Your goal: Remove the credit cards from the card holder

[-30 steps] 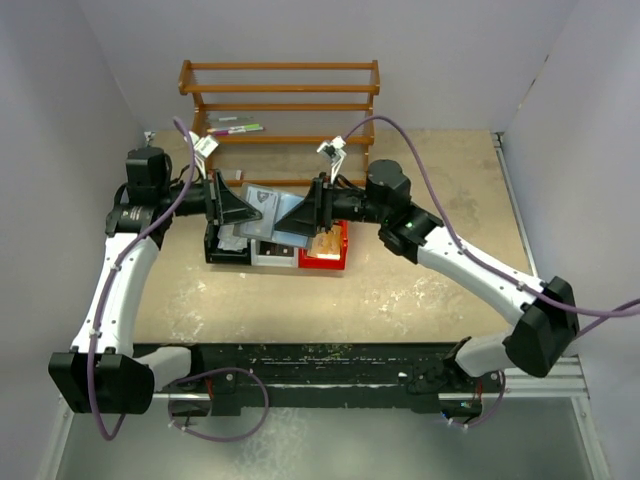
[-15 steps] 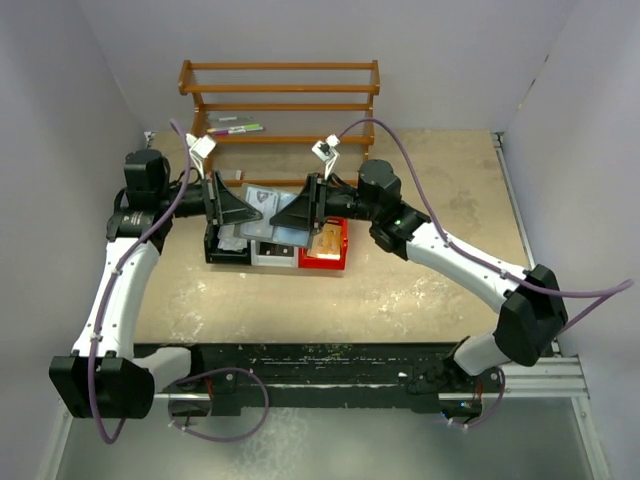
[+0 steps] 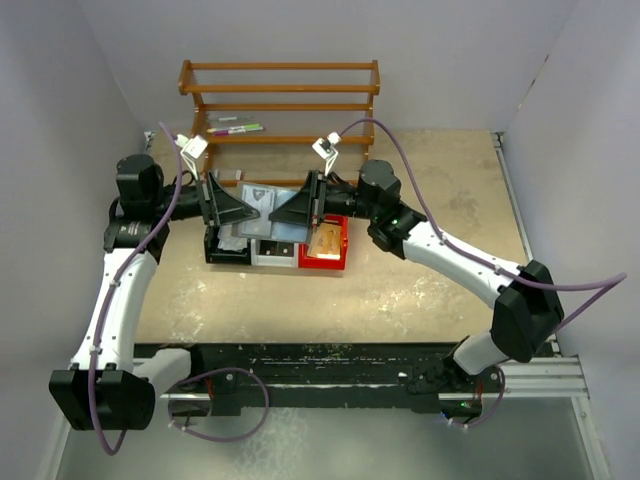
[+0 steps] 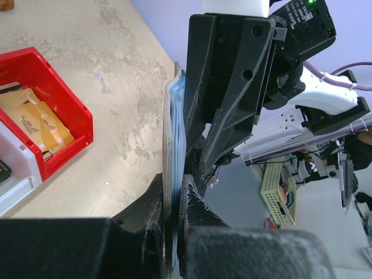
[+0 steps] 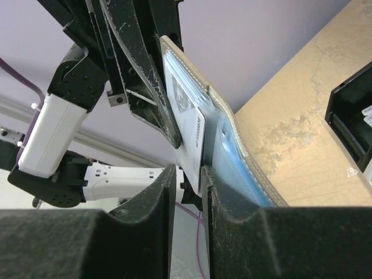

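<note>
Above table (image 3: 420,270), left gripper (image 4: 172,195) clamps card holder (image 4: 173,116); right gripper (image 5: 189,180) is closing on card (image 5: 186,116).

Grey-blue card holder (image 3: 268,212) is open in midair, nearly upright, with a white card (image 5: 189,131) against its inner face.

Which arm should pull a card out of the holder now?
Right. The right gripper straddles a white card sticking out of the card holder, so it likely needs only to close and pull. The left gripper is shut on the holder, steadying it.
</note>
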`<move>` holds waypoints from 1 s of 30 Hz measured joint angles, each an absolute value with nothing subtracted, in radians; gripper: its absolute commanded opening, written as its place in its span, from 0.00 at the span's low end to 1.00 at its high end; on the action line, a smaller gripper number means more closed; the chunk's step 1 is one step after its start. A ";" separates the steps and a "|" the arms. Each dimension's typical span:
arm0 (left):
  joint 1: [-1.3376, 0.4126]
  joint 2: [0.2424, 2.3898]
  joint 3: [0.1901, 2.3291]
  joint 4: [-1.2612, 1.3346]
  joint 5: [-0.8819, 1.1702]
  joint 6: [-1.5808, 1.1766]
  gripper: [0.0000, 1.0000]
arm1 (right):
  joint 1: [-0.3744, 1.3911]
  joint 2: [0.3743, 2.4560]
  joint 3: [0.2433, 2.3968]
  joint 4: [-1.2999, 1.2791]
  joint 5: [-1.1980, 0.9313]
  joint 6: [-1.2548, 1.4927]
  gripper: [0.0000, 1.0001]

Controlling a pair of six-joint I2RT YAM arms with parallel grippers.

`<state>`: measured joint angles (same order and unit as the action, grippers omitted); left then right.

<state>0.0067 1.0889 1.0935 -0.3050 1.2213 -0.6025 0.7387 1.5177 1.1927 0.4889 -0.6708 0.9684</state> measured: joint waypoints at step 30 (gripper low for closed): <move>0.012 0.996 0.970 0.061 1.409 -0.899 0.00 | 0.792 1.458 1.061 0.735 -0.782 1.029 0.34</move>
